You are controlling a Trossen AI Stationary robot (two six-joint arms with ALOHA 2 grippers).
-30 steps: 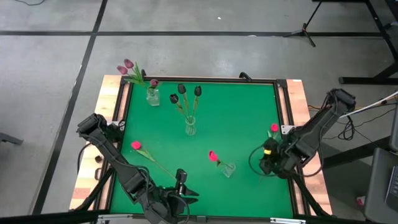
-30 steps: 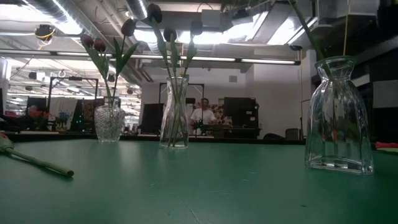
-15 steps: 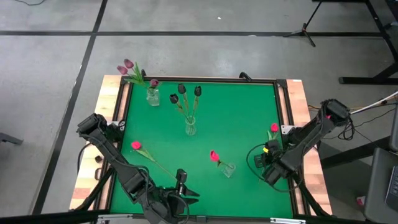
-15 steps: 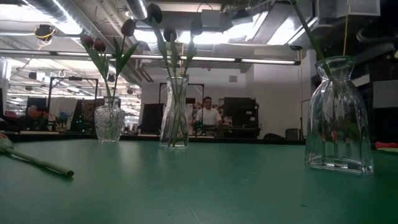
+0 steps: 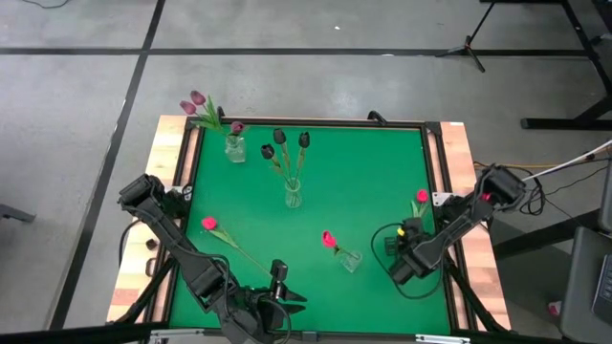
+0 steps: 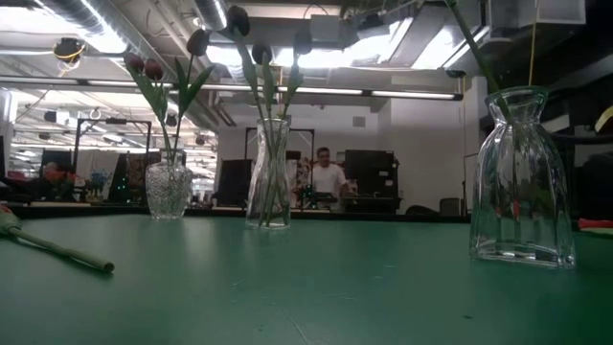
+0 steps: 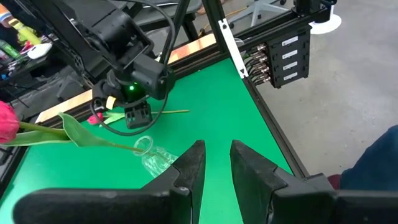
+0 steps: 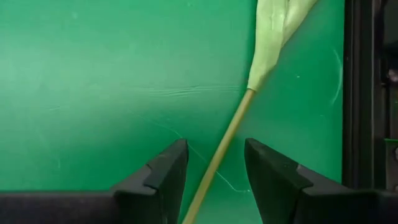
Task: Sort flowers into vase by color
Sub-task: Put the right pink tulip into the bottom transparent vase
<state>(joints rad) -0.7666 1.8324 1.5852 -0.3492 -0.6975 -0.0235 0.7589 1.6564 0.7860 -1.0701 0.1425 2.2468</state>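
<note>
While apparently ungripped, a pink flower's stem (image 8: 217, 155) (green) lies between right gripper (image 8: 214, 171) fingers.

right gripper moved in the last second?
Yes. The right gripper has moved mainly down toward the table, over the pink tulip's stem.

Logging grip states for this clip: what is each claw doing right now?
Left claw: open, empty, parked at the near table edge.
Right claw: open, straddling the stem of the pink tulip lying by the right edge; not closed on it.
</note>
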